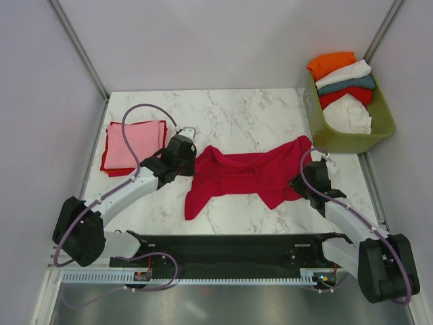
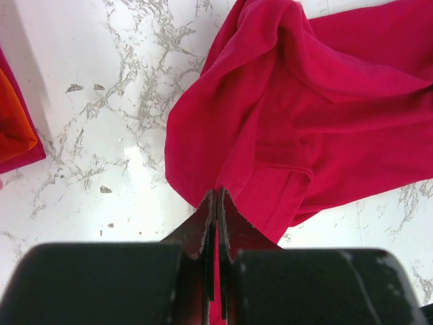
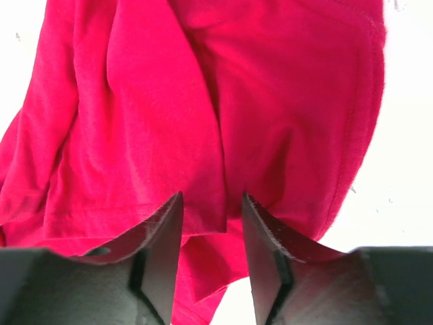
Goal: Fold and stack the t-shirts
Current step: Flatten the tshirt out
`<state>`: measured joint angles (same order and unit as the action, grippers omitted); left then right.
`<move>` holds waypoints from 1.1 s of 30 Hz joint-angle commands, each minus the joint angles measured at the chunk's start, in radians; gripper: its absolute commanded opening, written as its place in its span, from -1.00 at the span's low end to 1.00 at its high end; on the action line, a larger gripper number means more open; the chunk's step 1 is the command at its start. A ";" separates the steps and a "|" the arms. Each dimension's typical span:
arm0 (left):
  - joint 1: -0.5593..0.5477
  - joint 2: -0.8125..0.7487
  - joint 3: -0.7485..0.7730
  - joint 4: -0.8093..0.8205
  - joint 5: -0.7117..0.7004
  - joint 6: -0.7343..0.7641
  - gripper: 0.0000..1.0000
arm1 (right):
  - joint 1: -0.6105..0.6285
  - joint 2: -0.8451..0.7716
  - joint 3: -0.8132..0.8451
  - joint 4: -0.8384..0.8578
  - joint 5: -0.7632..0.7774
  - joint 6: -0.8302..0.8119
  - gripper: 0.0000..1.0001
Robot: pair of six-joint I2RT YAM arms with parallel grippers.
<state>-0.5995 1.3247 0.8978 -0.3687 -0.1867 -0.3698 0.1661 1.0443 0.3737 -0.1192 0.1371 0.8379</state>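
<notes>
A crumpled crimson t-shirt (image 1: 243, 172) lies spread on the marble table. My left gripper (image 1: 189, 157) is at its left end, and the left wrist view shows it (image 2: 216, 193) shut on a fold of the crimson cloth (image 2: 304, 115). My right gripper (image 1: 304, 179) is at the shirt's right end. In the right wrist view it (image 3: 212, 198) is open, with the crimson cloth (image 3: 203, 101) between and under the jaws. A folded pink t-shirt (image 1: 134, 143) lies on a folded red one at the table's left.
An olive-green basket (image 1: 342, 143) stands at the back right, holding orange (image 1: 331, 64), white (image 1: 346, 73), teal (image 1: 352, 85), red and white shirts. White walls with metal posts enclose the table. The folded stack's edge (image 2: 13, 132) shows at the left of the left wrist view.
</notes>
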 commanded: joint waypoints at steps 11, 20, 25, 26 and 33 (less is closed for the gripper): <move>0.006 -0.053 -0.010 0.002 -0.036 -0.020 -0.96 | -0.002 -0.059 0.036 -0.004 -0.025 0.018 -0.30; 0.006 -0.059 -0.011 0.001 -0.040 -0.020 -0.95 | -0.002 -0.018 0.034 0.015 -0.024 0.021 -0.33; 0.006 -0.061 -0.011 0.002 -0.040 -0.020 -0.95 | -0.002 0.013 0.013 0.056 -0.028 0.030 -0.66; 0.006 -0.059 -0.013 0.002 -0.042 -0.020 -0.95 | -0.002 0.017 0.017 0.059 -0.030 0.027 -0.77; 0.013 -0.027 0.016 0.005 -0.054 -0.027 -0.95 | -0.002 0.000 0.193 0.010 -0.007 0.012 -1.00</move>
<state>-0.5964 1.2919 0.8925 -0.3691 -0.2092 -0.3702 0.1661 1.0660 0.4332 -0.1333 0.1101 0.8577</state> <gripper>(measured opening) 0.029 0.011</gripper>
